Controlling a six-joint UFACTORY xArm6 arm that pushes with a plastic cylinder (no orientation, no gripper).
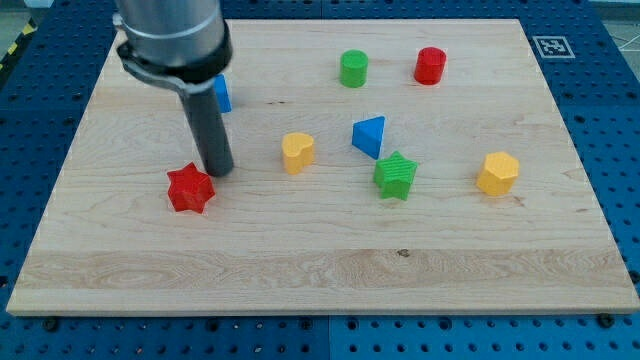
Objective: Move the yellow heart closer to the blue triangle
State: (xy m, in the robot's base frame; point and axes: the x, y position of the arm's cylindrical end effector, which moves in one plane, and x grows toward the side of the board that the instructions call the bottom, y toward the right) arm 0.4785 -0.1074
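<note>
The yellow heart lies near the middle of the wooden board. The blue triangle sits a short way to its right, apart from it. My tip is down on the board to the left of the yellow heart, right beside the upper right of a red star. The arm's body hides part of a blue block at the upper left.
A green star sits just below and right of the blue triangle. A green cylinder and a red cylinder stand near the view's top. A yellow hexagonal block lies at the right.
</note>
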